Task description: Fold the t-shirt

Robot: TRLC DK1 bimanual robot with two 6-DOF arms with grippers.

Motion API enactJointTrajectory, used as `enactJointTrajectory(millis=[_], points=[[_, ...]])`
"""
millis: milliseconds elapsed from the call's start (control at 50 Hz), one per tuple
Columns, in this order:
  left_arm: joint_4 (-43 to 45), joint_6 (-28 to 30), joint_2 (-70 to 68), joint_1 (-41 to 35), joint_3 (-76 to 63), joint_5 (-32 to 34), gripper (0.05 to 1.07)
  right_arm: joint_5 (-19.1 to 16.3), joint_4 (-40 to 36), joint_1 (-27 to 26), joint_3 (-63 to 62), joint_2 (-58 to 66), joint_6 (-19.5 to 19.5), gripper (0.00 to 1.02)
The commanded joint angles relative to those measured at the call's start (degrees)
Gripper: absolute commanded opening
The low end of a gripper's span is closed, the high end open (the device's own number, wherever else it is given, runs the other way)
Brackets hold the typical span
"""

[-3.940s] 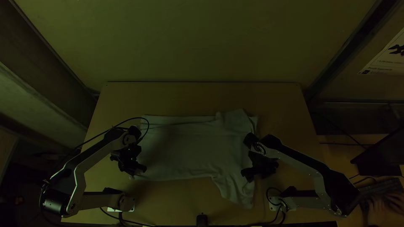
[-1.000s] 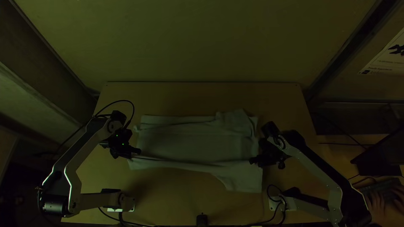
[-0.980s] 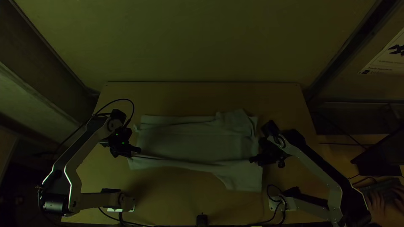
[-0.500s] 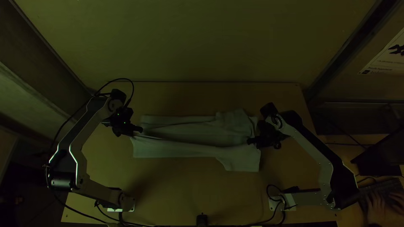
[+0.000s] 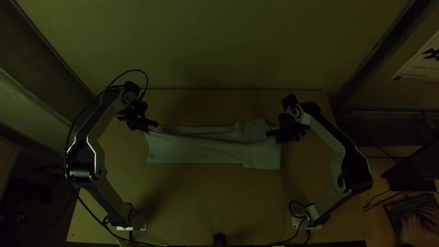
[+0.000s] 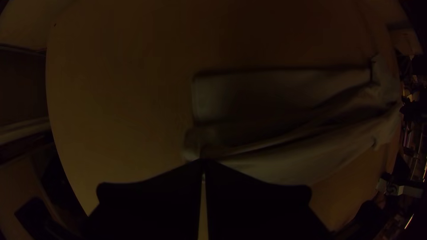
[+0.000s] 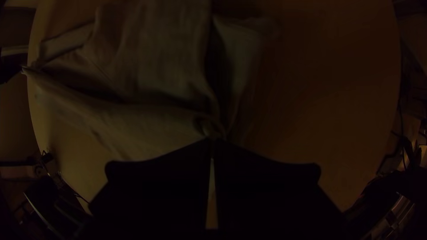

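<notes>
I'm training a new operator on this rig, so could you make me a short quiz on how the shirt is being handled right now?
1. True or false: the black, flat-fingered left gripper is shut on the pale fabric t-shirt.
2. Multiple choice: where is the black, flat-fingered right gripper?
A) at the end of the t-shirt on the right arm's side
B) at the middle of the table's near edge
C) beside the left arm's base
3. Fill in the number: above the light wooden table, the t-shirt is gripped at ___ places.

Key: 1 true; 2 A; 3 two.
</notes>
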Motion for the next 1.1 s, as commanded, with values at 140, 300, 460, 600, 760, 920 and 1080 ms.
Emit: enactJointTrajectory(millis=[140,300,460,600,760,920,1080], points=[[-1.37,0.88,7.51,0.87,9.35,0.30,0.08,0.45,-0.12,-1.89,8.59,6.94,-0.93,0.03],[-0.49,-0.18,11.02,0.87,11.98,0.30,0.40,0.45,0.76,-2.68,12.81,10.98,-0.84,0.23],[1.97,-1.05,11.90,1.13,11.90,0.38,1.03,0.54,2.35,-4.18,14.91,13.09,-1.98,0.92],[3.29,-1.58,11.46,2.01,11.90,1.53,1.03,0.54,5.95,-6.20,15.35,12.57,-1.98,0.99],[3.55,-1.14,9.35,4.65,10.75,12.51,1.03,0.81,11.40,-9.01,15.97,9.58,-2.42,0.99],[4.61,-0.97,7.33,7.99,8.12,21.57,1.03,0.81,11.40,-11.03,17.90,7.47,0.04,0.99],[4.52,-0.62,6.36,11.86,5.48,28.25,1.03,0.81,11.40,-12.00,19.13,4.66,1.09,0.99]])
